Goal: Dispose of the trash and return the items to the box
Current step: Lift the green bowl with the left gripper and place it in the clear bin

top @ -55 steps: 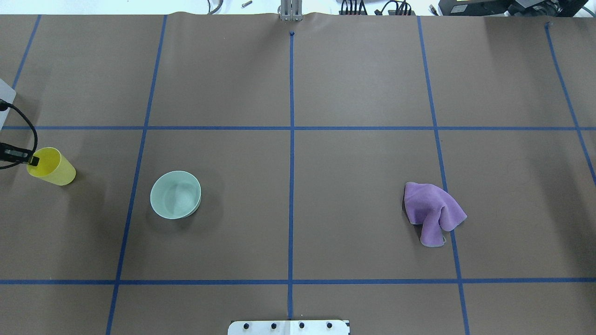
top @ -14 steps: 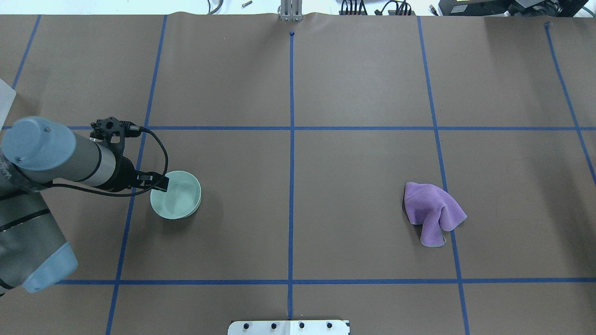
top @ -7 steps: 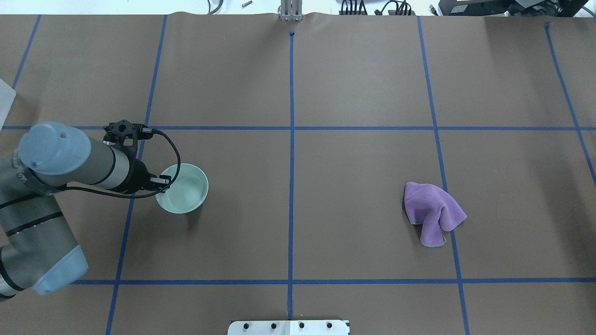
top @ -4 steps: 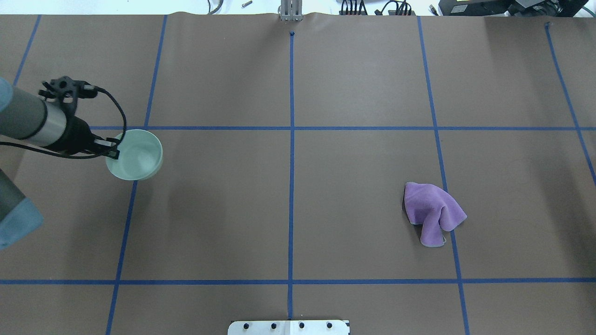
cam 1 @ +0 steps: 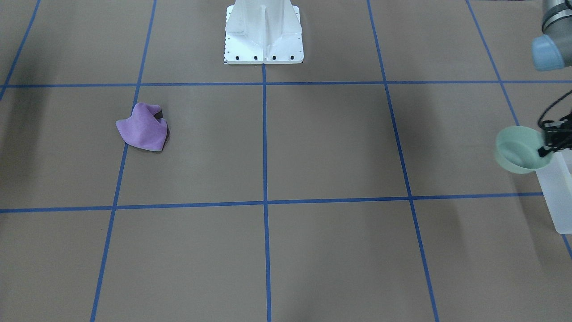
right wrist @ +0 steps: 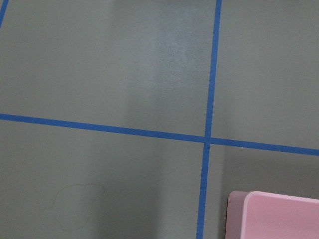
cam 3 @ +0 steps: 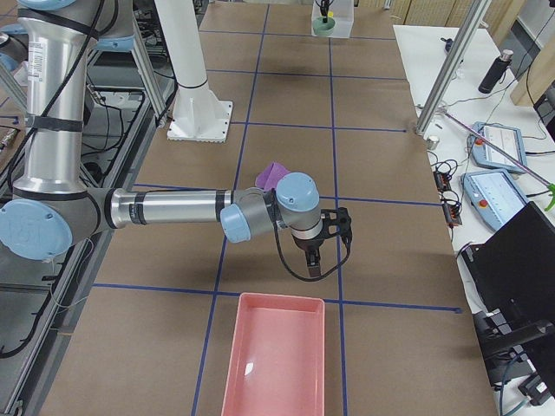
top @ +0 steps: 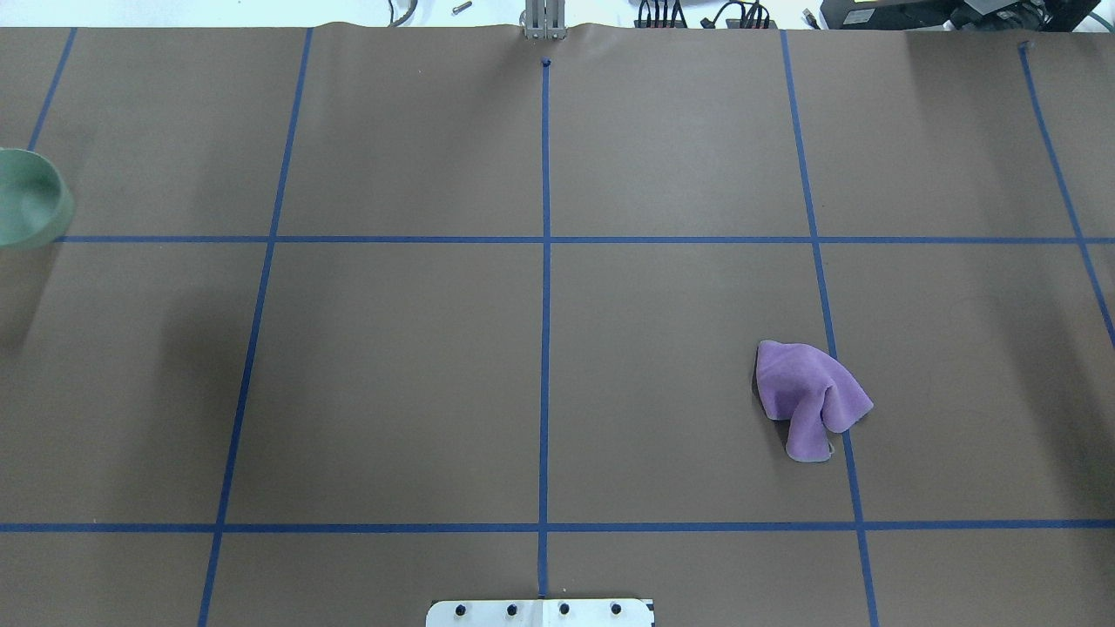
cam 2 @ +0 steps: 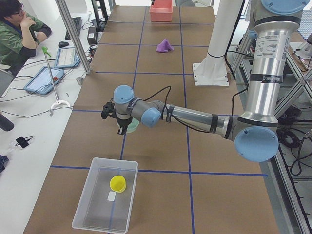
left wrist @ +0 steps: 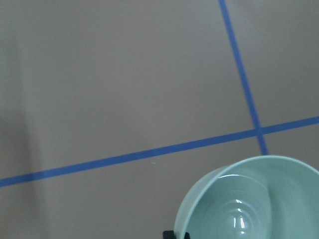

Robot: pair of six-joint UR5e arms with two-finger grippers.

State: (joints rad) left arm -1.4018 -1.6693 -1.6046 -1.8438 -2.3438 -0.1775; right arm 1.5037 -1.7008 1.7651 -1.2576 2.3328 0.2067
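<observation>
My left gripper (cam 1: pixel 546 150) is shut on the rim of the mint green bowl (cam 1: pixel 517 150) and holds it in the air beside the frosted box (cam 1: pixel 556 197). The bowl also shows at the left edge of the overhead view (top: pixel 30 200) and in the left wrist view (left wrist: pixel 254 201). In the exterior left view the box (cam 2: pixel 87 204) holds a yellow cup (cam 2: pixel 117 183). A crumpled purple cloth (top: pixel 810 396) lies on the right half of the table. My right gripper (cam 3: pixel 314 257) hovers near the pink tray (cam 3: pixel 276 355); I cannot tell whether it is open or shut.
The white robot base (cam 1: pixel 263 31) stands at the table's middle edge. The pink tray's corner shows in the right wrist view (right wrist: pixel 274 214). An operator (cam 2: pixel 19 29) sits at a side desk with tablets. Blue tape lines grid the brown table.
My left gripper closed on the bowl, lifted it and carried it left toward the box; the arm has left the overhead view. The yellow cup held earlier now lies in the box.
</observation>
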